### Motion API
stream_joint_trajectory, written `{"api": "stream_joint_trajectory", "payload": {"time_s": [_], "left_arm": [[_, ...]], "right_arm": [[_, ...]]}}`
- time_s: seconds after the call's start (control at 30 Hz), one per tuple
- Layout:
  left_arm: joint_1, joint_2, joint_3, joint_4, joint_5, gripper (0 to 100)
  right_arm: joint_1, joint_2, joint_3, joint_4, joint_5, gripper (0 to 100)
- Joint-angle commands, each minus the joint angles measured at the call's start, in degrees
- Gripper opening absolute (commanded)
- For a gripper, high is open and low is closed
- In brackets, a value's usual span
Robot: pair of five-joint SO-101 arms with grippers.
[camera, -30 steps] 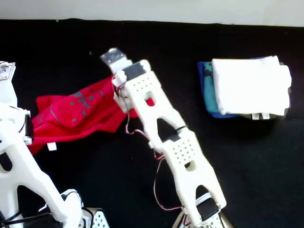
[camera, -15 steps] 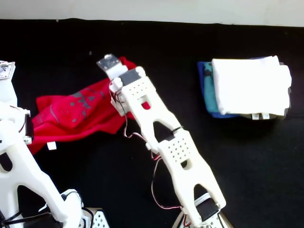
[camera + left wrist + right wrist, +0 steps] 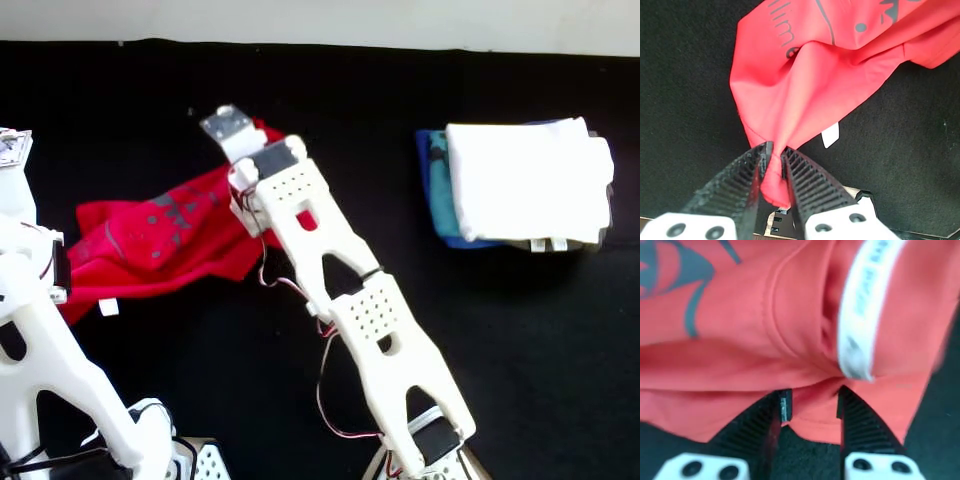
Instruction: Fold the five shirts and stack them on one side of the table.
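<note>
Nearest the arm bases, the left gripper [image 3: 774, 150] was pictured clamped on a bunched near-left corner of the red shirt [image 3: 150, 240]. The cloth was pinched tight between its ribbed jaws and drawn up into a ridge. A white label [image 3: 830, 136] was seen at the hem just beside that grip. The shirt itself was spread, rumpled and unfolded, across the left half of the black table [image 3: 480, 340], its grey print facing up.

At the shirt's far right edge, the right gripper [image 3: 812, 401] was closing on a fold of hem near the white neck tape, and the cloth there was not yet held up off the table. Farther right and well apart, a stack [image 3: 525, 180] of folded shirts was set, a white one on top and blue beneath. How many lay in it could not be counted.

The step in hand was judged to be the stretching-out of this shirt between two points, ahead of a first fold. Once the right gripper had closed, the two grips would need to be drawn apart evenly until the cloth was flattened. Only then could one edge be carried over the other.
</note>
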Motion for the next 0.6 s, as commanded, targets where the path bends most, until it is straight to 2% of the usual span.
{"api": "stream_joint_trajectory", "payload": {"time_s": [0.0,0.17,0.43,0.57], "left_arm": [[-0.13,-0.31,-0.31,-0.70,-0.09,1],[-0.04,-0.40,-0.31,-0.70,-0.09,1],[-0.31,-0.40,-0.31,-0.62,-0.09,1],[-0.22,-0.40,-0.31,-0.62,-0.09,1]], "right_arm": [[0.04,-0.57,-5.14,2.42,0.18,13.9],[1.45,-0.66,-5.23,2.86,0.18,0.2],[2.59,-0.57,-4.70,4.44,0.44,2.9],[2.59,-0.40,-4.62,4.18,0.44,15.0]]}}
